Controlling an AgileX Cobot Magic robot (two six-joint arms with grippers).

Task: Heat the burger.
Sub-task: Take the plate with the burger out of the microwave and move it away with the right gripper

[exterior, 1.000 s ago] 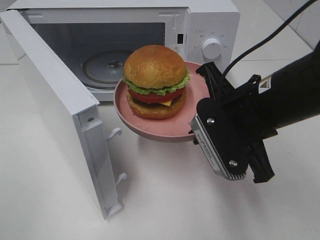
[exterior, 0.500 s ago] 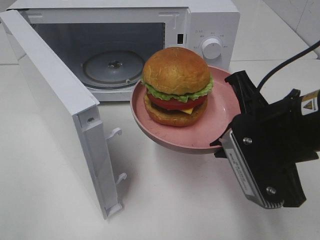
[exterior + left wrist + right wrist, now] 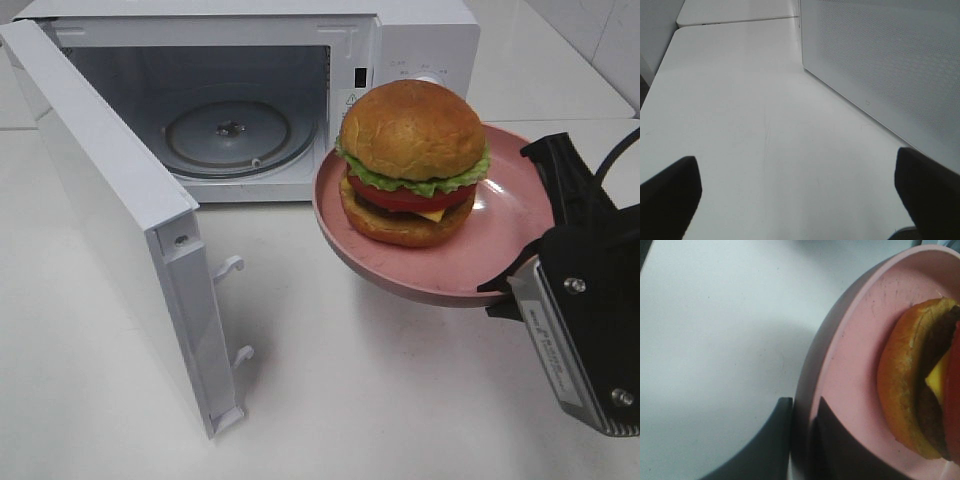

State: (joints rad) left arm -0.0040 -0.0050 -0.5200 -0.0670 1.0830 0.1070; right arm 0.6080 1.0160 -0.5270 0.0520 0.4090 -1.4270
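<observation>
On the pink plate (image 3: 500, 215), the burger (image 3: 413, 163), beside the right end effector (image 3: 801, 412) clamped on the plate's rim.

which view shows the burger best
The exterior high view: the whole burger shows there, bun to base, sitting on the pink plate outside the microwave. The right wrist view catches only part of it, close and cropped. The left wrist view shows none of it.
</observation>
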